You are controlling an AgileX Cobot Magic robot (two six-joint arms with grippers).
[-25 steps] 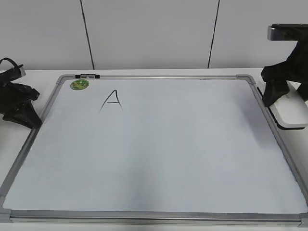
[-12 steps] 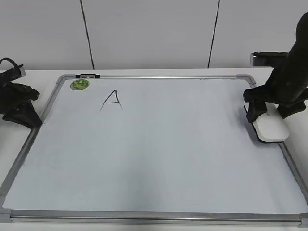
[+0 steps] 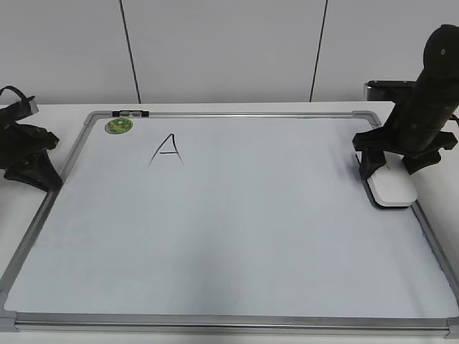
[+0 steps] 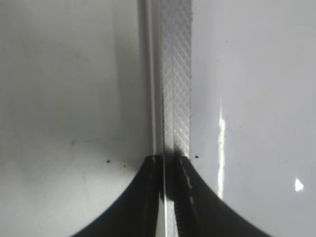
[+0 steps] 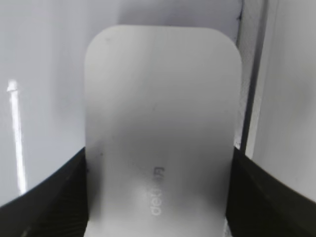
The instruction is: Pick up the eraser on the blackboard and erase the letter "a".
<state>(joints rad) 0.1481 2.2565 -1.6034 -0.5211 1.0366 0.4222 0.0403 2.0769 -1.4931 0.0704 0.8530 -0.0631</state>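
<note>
The white eraser [image 3: 393, 190] rests flat on the blackboard [image 3: 215, 236] against its right edge. My right gripper [image 3: 391, 172] is shut on it, one finger on each long side. In the right wrist view the eraser [image 5: 160, 113] fills the middle, with grey lettering, between the dark fingers of the right gripper [image 5: 158, 197]. No lowercase "a" shows in any view; only a capital "A" [image 3: 166, 149] at the upper left. My left gripper [image 3: 44, 179] is shut and empty at the board's left frame; in the left wrist view it [image 4: 169, 165] sits over the frame strip [image 4: 175, 74].
A round green magnet [image 3: 118, 126] sits in the board's top left corner, with a small black clip [image 3: 130, 113] on the top frame. The board's right frame [image 5: 249, 74] runs just beside the eraser. A white wall stands behind the table.
My right gripper has carried the eraser leftward from beyond the board's right frame and set it down onto the board's right edge. The left arm has not moved.
</note>
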